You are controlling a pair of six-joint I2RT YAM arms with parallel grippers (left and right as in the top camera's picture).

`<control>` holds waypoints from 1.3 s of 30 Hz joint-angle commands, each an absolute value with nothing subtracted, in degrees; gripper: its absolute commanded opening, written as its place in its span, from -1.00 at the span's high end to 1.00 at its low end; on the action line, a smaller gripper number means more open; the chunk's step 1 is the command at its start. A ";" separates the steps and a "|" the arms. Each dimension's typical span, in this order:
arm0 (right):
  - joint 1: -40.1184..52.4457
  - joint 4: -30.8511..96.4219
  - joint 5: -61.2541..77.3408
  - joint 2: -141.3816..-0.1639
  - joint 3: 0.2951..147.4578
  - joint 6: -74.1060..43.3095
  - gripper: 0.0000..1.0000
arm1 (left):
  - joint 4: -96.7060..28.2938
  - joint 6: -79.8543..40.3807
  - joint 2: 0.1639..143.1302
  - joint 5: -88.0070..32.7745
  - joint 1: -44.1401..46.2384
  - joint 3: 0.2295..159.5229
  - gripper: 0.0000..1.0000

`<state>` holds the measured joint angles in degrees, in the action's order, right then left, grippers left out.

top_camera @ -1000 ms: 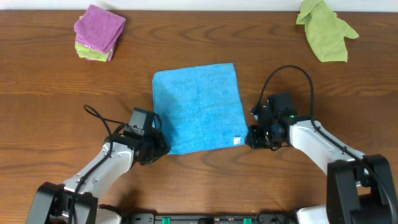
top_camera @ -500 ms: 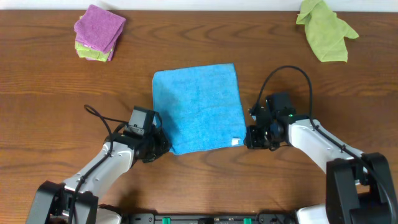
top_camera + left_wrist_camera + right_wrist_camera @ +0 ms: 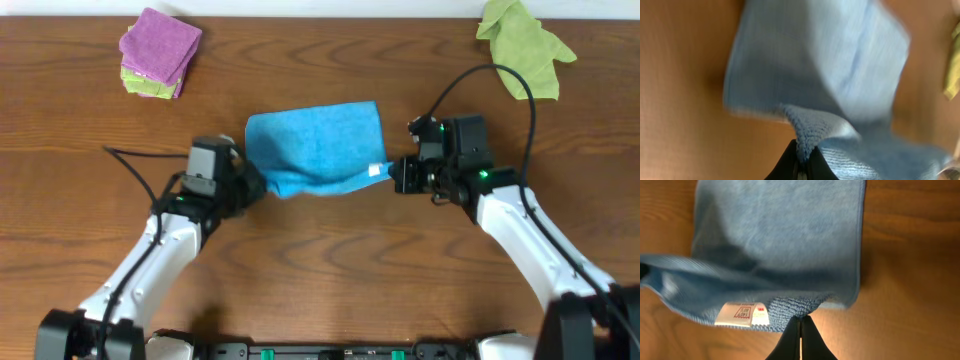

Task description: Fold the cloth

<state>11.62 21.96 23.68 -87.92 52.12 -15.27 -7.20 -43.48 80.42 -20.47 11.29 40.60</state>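
Note:
The sky-blue cloth (image 3: 315,145) lies in the middle of the table, its near edge lifted and carried toward the far edge. My left gripper (image 3: 258,183) is shut on the cloth's near left corner (image 3: 807,132), which bunches between the black fingers. On the other side my right gripper (image 3: 392,175) is shut on the near right corner (image 3: 805,307), beside the small white tag (image 3: 742,314). Both wrist views show the cloth (image 3: 780,235) hanging from the pinched corners, with its far part still flat on the wood.
A folded purple cloth (image 3: 158,48) on a green one sits at the far left. An olive-green cloth (image 3: 520,45) lies crumpled at the far right. Cables run from both arms over the wooden table (image 3: 330,270).
Both grippers closed on the near corners, lifted them, and moved away from the table's front edge toward the far edge, so the cloth's near half now rises over its far half.

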 commanded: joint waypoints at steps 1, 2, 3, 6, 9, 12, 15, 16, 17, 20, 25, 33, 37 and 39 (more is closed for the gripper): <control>12.05 21.41 23.35 -93.12 56.69 -17.30 0.97 | -2.74 -43.40 84.75 -22.17 7.77 42.13 0.89; 12.10 21.43 23.38 -94.91 58.41 -17.23 0.97 | -2.17 -43.31 86.15 -22.57 7.16 42.94 0.89; 12.10 21.47 23.35 -97.03 60.53 -17.12 0.97 | -1.98 -43.22 87.94 -22.74 6.61 44.21 0.89; 11.97 21.65 23.35 -102.67 66.41 -17.12 0.97 | -0.62 -41.67 93.49 -24.05 6.33 48.49 0.89; 11.97 21.58 23.27 -108.79 73.45 -17.10 0.97 | -0.64 -39.55 100.38 -23.97 6.13 56.21 0.89; 11.97 21.67 22.41 -113.51 79.11 -17.12 0.97 | -2.04 -38.24 106.21 -24.01 5.26 63.57 0.89; 11.62 21.71 22.28 -117.49 84.05 -17.41 0.97 | -2.98 -37.41 111.35 -24.64 3.86 69.91 0.89; 11.53 21.91 22.28 -118.56 85.56 -17.85 0.98 | -2.98 -37.21 112.97 -25.67 3.36 71.96 0.89; 11.42 22.11 22.31 -119.77 87.13 -18.06 0.97 | -3.05 -37.19 114.72 -27.05 2.90 74.11 0.88; 11.44 24.14 22.28 -121.03 89.49 -18.02 0.97 | -6.11 -36.67 117.84 -29.74 2.15 78.32 0.89; 11.42 32.16 22.31 -120.97 90.17 -17.52 0.97 | -18.35 -33.15 118.06 -29.85 2.22 79.26 0.89; 11.44 39.97 22.28 -120.90 90.21 -15.59 0.97 | -25.36 -32.10 117.95 -29.67 2.22 79.26 0.89; 11.44 40.82 22.37 -120.84 90.24 -15.09 0.05 | -25.74 -32.14 117.95 -30.22 2.20 79.40 -0.65; 11.44 41.19 22.76 -120.31 90.24 -13.41 -0.03 | -26.13 -32.12 117.82 -32.93 2.22 80.01 -0.90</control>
